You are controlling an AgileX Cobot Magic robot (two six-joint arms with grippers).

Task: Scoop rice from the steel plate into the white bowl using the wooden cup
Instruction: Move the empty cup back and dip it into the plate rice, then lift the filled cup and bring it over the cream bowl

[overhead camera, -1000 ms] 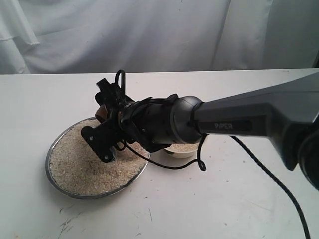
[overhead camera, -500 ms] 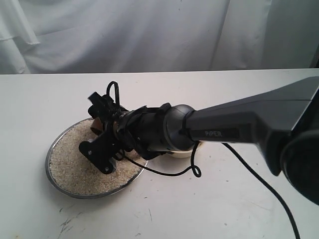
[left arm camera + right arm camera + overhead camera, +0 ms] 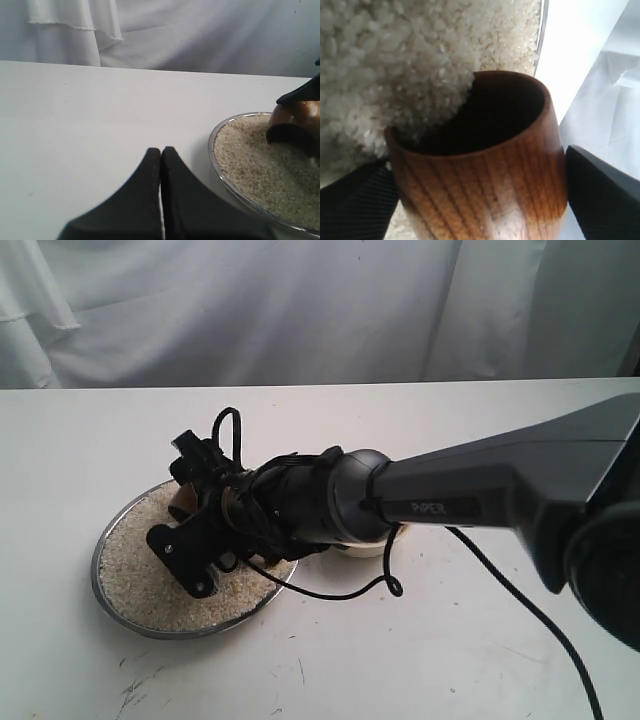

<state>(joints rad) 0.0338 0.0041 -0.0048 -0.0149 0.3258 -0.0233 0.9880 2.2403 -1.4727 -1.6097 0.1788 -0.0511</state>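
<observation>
the white worktop [image 3: 450,660] offers nothing to stop a dish sliding, so a hard push could shove the wide, shallow, shiny steel plate [image 3: 96,570] sideways. the heap of pale uncooked rice [image 3: 130,570] reaches close to the plate's thin rim, and i judge that a scoop driven outward would send grains over it. the small cream-white ceramic bowl [image 3: 362,549] sits just beside the plate, mostly hidden under the black right arm [image 3: 480,490]. a loose black cable loop [image 3: 385,585] hangs near it, so a careless swing across could snag or knock the bowl.

the glossy brown wooden cup [image 3: 490,165] lies tipped with its mouth dug into the rice near the plate's far side, a few grains already inside. the right pincer [image 3: 479,210] is clamped on its rounded wall, one finger each side. that smooth, curved wood could twist or slip under load, and righting it too late would spill the scoop. the left pincer [image 3: 161,165] is pressed together and empty, over the bare worktop beside the plate, so it does not steady anything.
</observation>
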